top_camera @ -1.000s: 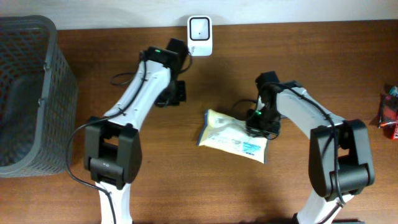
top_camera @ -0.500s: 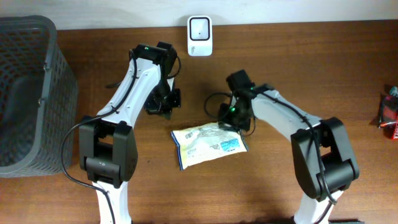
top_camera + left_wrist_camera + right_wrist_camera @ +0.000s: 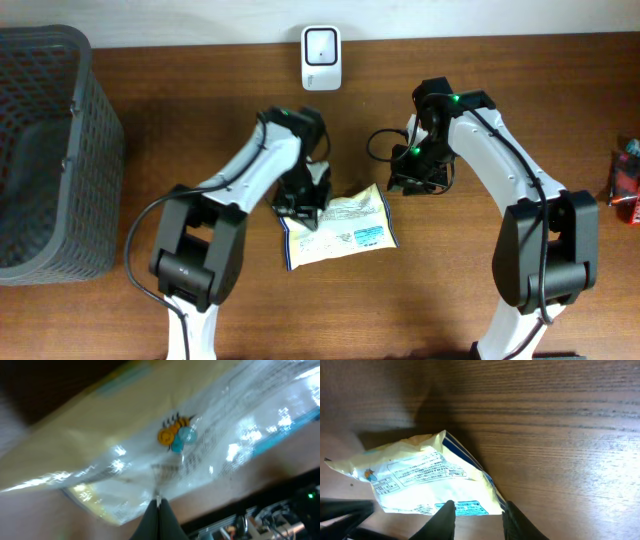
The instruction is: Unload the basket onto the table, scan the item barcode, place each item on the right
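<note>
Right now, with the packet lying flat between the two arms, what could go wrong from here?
The left end effector is shut at the edge of the packet, so it may only shove it rather than grasp.
The right end effector is open, holding nothing; the packet lies well short of the scanner.
Its film is glossy and creased, so the scan might fail.

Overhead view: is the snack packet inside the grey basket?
No, the packet lies flat on the wooden table between the two arms, well apart from the basket at the left edge.
</note>
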{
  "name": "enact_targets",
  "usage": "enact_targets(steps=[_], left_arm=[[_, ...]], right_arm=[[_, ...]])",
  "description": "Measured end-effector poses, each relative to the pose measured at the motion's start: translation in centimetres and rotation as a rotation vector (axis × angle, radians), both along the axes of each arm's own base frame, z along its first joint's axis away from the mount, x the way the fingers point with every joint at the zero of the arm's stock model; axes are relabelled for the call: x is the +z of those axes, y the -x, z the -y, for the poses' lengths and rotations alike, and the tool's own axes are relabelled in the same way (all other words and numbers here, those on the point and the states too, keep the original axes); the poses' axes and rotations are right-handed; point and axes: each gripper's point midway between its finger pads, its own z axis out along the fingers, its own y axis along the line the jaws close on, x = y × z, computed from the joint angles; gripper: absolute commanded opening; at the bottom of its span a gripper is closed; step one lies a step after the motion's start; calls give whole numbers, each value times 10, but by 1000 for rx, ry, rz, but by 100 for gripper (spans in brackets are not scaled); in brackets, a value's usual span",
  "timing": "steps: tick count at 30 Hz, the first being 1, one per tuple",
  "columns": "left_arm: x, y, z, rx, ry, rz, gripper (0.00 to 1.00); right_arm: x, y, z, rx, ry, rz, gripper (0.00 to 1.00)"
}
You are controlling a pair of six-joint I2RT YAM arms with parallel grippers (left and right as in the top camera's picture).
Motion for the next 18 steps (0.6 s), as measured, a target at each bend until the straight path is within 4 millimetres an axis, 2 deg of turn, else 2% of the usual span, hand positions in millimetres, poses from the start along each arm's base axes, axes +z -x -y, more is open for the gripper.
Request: enact_targets(steps=[2,4,5,8,13,18], left_arm=[[-16,12,3,5,-6,-19,0],[-28,10,2,27,-16,-4,0],[-31,9,0,42,-31,1,0],[-39,-6,-11,93,-97,64,0],[-46,-50,-30,202,-127,200,0],[-46,-79,-38,319,-118,273,0]], right_arm=[[0,1,1,18,3,2,50],[0,1,1,25,4,3,75],[0,2,1,21,4,1,80],[0,4,2,33,8,-7,81],[0,9,3,54,11,-19,80],[0,11,-1,82,6,-18,79]])
